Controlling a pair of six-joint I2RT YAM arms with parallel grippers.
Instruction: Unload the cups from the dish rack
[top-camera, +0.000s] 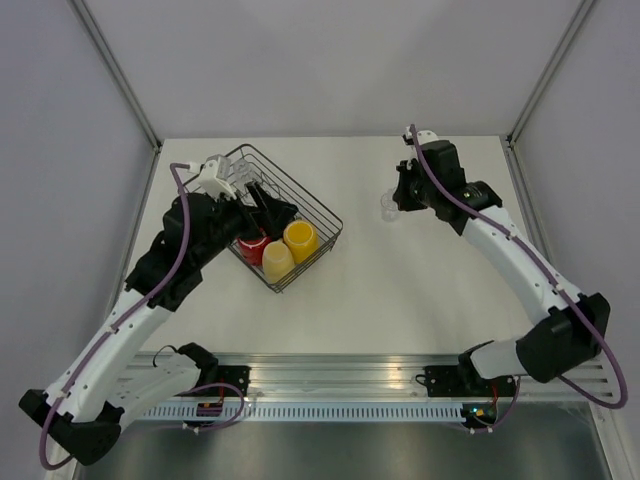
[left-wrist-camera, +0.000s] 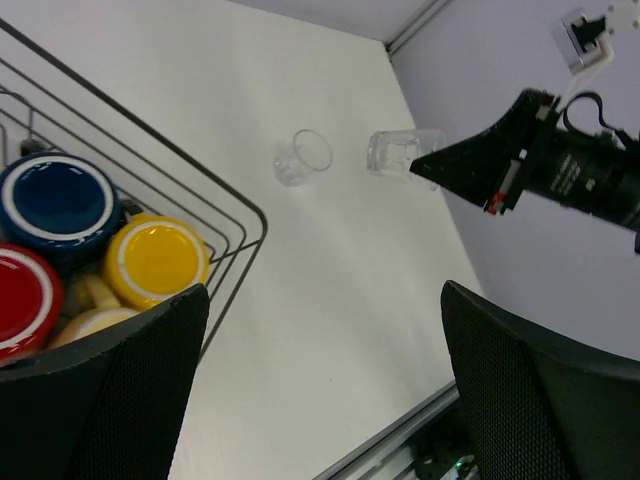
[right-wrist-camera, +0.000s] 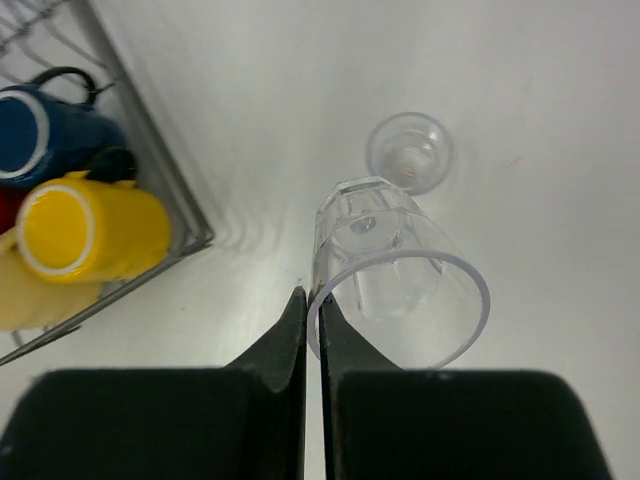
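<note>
Pinching the rim of a tumbler (right-wrist-camera: 390, 270), right end effector (right-wrist-camera: 312, 325) is clenched; left end effector (left-wrist-camera: 322, 290) released over dish rack (left-wrist-camera: 240, 215).

Orange-yellow mug (top-camera: 300, 237) in dish rack (top-camera: 322, 207); right gripper (top-camera: 399, 200) at tumbler (top-camera: 387, 209)

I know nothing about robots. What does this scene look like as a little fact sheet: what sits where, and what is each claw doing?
Dish rack: on the table, left side
Mugs in rack: red mug, dark blue mug, orange-yellow mug, pale yellow mug
Free tumbler: standing on the table, right of the rack
Held tumbler: beside the free one
Left gripper: open, empty, over the rack
Right gripper: shut on the held tumbler's rim
</note>
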